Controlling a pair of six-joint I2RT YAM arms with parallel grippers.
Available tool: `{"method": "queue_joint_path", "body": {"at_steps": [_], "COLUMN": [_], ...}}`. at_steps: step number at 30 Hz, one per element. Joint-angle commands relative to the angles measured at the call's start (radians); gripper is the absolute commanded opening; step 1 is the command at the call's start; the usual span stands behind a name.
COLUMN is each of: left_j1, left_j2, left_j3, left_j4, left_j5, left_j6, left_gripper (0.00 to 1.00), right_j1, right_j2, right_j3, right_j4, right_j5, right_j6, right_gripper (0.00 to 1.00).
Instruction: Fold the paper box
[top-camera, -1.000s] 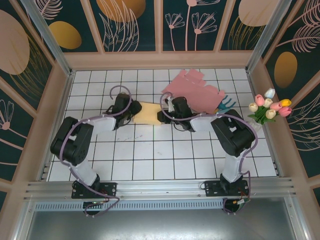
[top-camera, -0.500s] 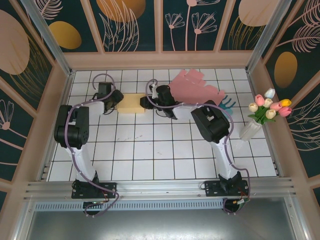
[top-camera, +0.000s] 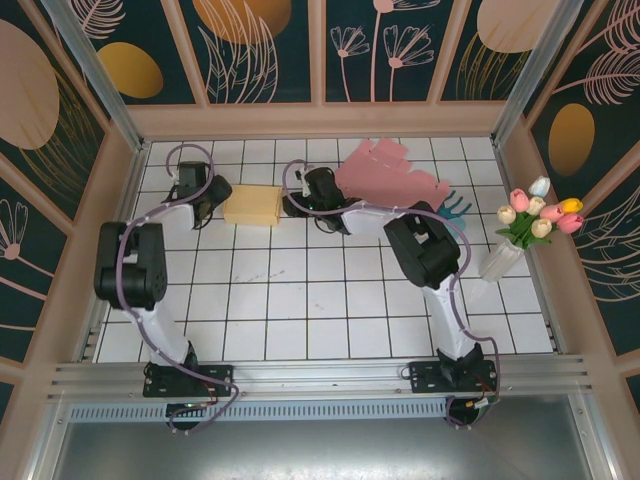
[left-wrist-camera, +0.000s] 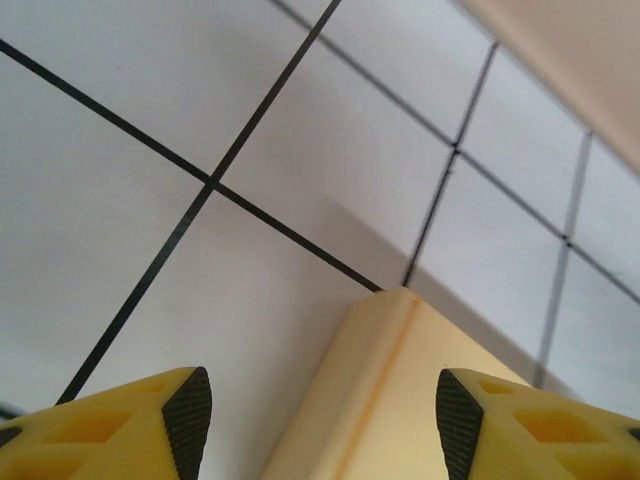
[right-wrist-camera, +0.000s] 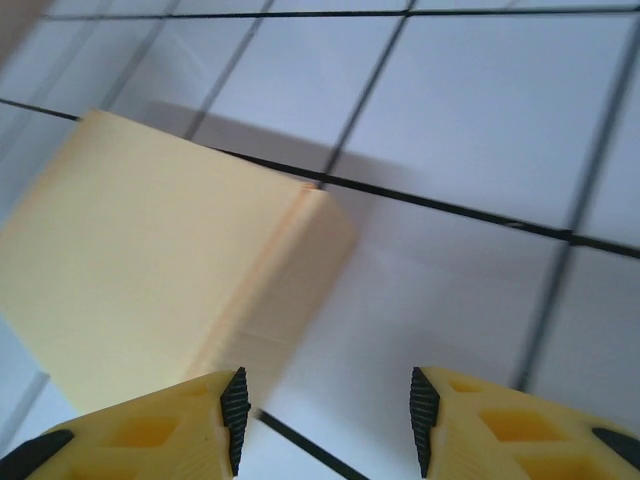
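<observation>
Top external: my left claw (top-camera: 214, 194) and right claw (top-camera: 294, 205) sit open and empty at the paper box's (top-camera: 252, 206) ends, so it rests free.

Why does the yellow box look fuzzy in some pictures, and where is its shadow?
Left wrist view: the folded pale yellow paper box looks soft, probably because the camera sits very close; a grey shadow lies past its corner on the white gridded table. Right wrist view: slightly blurry too, shadow along the far edge. Top external view: sharp and evenly lit.
</observation>
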Motion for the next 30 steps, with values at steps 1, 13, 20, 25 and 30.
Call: {"method": "queue_joint_path", "body": {"at_steps": [1, 13, 20, 25, 30], "left_j1": [-0.001, -0.192, -0.199, -0.200, -0.200], "left_j2": [-0.181, -0.514, -0.643, -0.663, -0.676], "left_j3": [-0.072, -0.428, -0.487, -0.494, -0.503], "left_j4": [0.045, 0.113, 0.083, 0.071, 0.076], "left_j5": [0.039, 0.037, 0.014, 0.022, 0.025], "left_j6": [-0.021, -0.087, -0.075, -0.073, -0.077], "left_gripper": [0.64, 0.64, 0.65, 0.65, 0.64], "right_j1": [0.003, -0.012, -0.039, -0.057, -0.056], "right_j2": [-0.090, 0.030, 0.054, 0.084, 0.068], "right_j3": [0.039, 0.076, 0.077, 0.081, 0.081], "right_j4": [-0.245, -0.448, -0.432, -0.440, -0.424], "right_j5": [0.229, 0.599, 0.623, 0.626, 0.642], "right_j6": [-0.293, -0.670, -0.706, -0.725, -0.736], "right_gripper": [0.50, 0.51, 0.50, 0.44, 0.05]}}
